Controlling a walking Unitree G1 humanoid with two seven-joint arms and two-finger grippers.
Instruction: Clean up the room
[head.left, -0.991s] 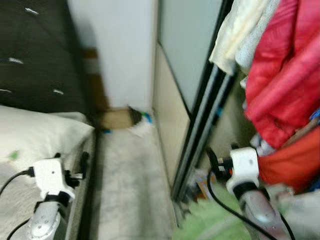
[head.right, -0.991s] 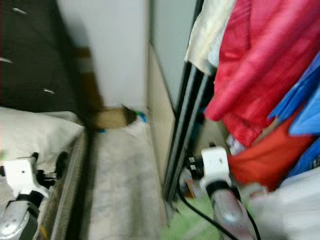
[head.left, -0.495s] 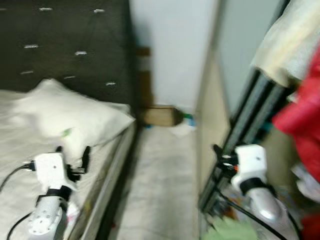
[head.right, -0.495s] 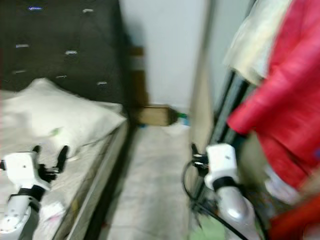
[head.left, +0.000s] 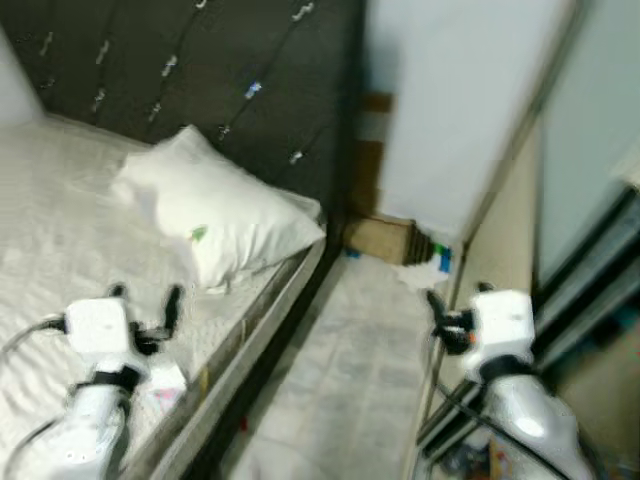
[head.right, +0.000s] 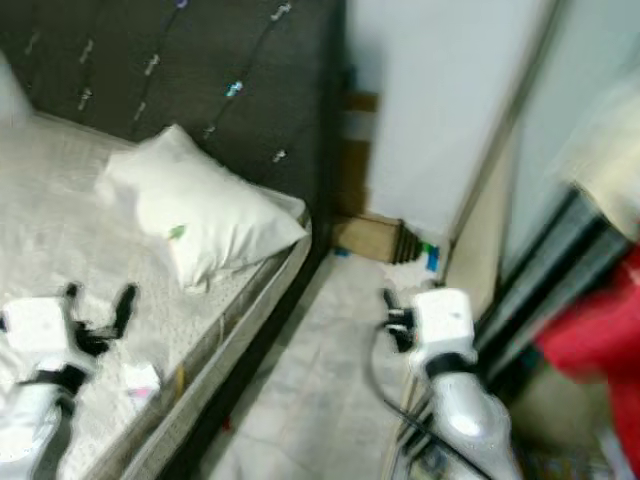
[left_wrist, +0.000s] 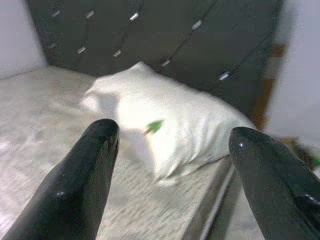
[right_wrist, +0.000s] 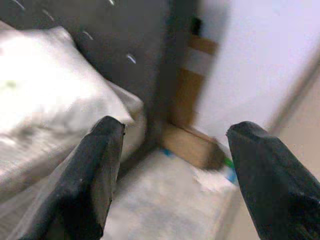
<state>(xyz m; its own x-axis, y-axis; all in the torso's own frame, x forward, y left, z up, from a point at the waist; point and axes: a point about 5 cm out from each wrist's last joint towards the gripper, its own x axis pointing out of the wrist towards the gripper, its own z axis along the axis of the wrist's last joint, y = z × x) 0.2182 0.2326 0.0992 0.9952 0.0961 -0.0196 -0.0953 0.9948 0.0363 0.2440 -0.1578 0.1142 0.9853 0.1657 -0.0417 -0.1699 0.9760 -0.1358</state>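
Note:
A bed (head.left: 50, 220) with a white quilted cover stands on the left against a dark tufted headboard (head.left: 200, 70). A white pillow (head.left: 215, 215) lies at its head, with a small green scrap (head.left: 198, 234) on it, also seen as the green scrap (left_wrist: 154, 126) in the left wrist view. A small white and pink packet (head.left: 165, 381) lies near the bed's edge. My left gripper (head.left: 145, 297) hovers open over the bed, a little short of the pillow (left_wrist: 165, 120). My right gripper (head.left: 440, 320) hangs open over the floor strip beside the bed, facing a cardboard box (right_wrist: 192, 145).
A narrow pale floor strip (head.left: 350, 380) runs between the bed and a wardrobe's sliding door rails (head.left: 585, 300). At its far end stand a cardboard box (head.left: 378, 238), a green and blue item (head.left: 443, 260) and white litter (head.left: 415, 275). Red clothes (head.right: 590, 340) hang at the right.
The view has swung left: the bed, pillow and headboard now take up the left, and the hanging clothes have slid off to the right. Both grippers hold the same open pose.

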